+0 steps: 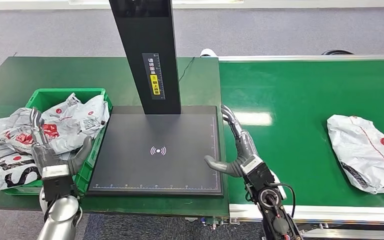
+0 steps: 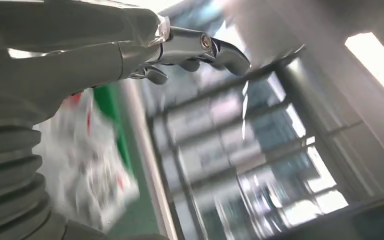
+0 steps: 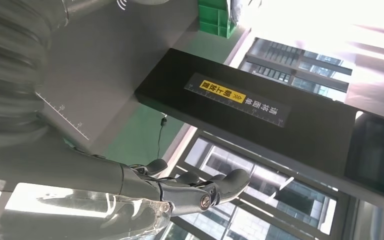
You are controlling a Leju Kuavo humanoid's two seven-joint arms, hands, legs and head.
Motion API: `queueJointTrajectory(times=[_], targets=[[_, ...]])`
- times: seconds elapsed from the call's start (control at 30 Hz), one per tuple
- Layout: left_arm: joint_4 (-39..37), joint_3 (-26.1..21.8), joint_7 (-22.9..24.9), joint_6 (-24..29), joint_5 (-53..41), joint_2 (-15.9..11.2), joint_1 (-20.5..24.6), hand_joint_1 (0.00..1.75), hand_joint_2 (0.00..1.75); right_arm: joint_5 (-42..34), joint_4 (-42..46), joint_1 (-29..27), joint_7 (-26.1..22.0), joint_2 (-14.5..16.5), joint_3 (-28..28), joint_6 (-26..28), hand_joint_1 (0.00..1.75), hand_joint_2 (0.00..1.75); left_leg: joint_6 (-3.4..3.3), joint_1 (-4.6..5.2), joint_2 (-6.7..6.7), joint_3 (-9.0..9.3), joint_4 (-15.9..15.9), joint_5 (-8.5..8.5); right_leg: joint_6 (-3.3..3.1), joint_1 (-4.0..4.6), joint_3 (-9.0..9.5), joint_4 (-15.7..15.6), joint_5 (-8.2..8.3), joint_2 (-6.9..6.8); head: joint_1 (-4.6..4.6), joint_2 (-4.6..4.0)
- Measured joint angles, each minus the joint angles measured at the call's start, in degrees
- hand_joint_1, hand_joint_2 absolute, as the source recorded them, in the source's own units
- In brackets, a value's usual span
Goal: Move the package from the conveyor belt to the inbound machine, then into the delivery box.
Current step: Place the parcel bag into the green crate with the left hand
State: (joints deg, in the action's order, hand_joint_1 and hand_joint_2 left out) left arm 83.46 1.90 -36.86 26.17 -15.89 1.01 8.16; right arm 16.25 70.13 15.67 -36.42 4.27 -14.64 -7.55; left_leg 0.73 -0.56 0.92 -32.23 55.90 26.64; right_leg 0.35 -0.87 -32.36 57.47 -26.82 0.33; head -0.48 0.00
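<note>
One package [image 1: 367,152] is lying on the green conveyor belt [image 1: 300,100], out at 3 o'clock in the head view, untouched and well apart from both hands. Your right hand [image 1: 235,150] is hovering at the seam between the belt and the inbound machine's scan plate [image 1: 155,150], fingers spread, thumb out, holding nothing. Your left hand [image 1: 47,150] is standing at 9 o'clock over the near rim of the green delivery box [image 1: 55,93], fingers apart and empty too; several bagged parcels [image 1: 75,122] are already piled in that box. The plate is sitting bare under the black scanner post [image 1: 147,55].

Judging by this, you are starting the first step. Next you are needing a long reach toward 3 o'clock, then a soft grasp on slack, slippery film.
</note>
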Motion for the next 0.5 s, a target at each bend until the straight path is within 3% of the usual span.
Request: queueJointTrajectory(times=[0.1, 0.3, 0.5], targets=[[1.13, 1.16, 0.66, -11.46, 9.00, 0.69, -0.23, 0.00, 1.75, -0.22, -0.34, 0.14, -0.42, -0.01, -0.01, -0.02, 0.00, 1.75, 0.00, 0.00, 0.01, -0.02, 0.00, 0.00, 0.00, 0.00, -0.01, 0.00, 0.00, 0.00, -0.01, 0.00], [-1.53, 7.84, 6.26, -37.87, 16.50, 1.63, -0.74, 0.00, 1.75, -2.57, -1.35, 0.68, -0.44, 0.47, -0.02, -1.23, 0.00, 1.75, 0.00, 0.01, -0.01, -0.10, 0.00, 0.00, 0.01, -0.01, -0.08, 0.00, 0.01, 0.04, 0.01, 0.00], [-3.95, 10.49, 6.70, -40.70, 17.82, 1.93, -1.11, 0.00, 1.75, -2.93, -2.16, 0.68, -0.41, 0.68, -0.02, -1.26, 0.00, 1.75, -0.01, -0.01, -0.04, -0.15, 0.00, 0.01, 0.00, 0.01, -0.18, 0.00, 0.01, 0.11, -0.01, 0.00]])
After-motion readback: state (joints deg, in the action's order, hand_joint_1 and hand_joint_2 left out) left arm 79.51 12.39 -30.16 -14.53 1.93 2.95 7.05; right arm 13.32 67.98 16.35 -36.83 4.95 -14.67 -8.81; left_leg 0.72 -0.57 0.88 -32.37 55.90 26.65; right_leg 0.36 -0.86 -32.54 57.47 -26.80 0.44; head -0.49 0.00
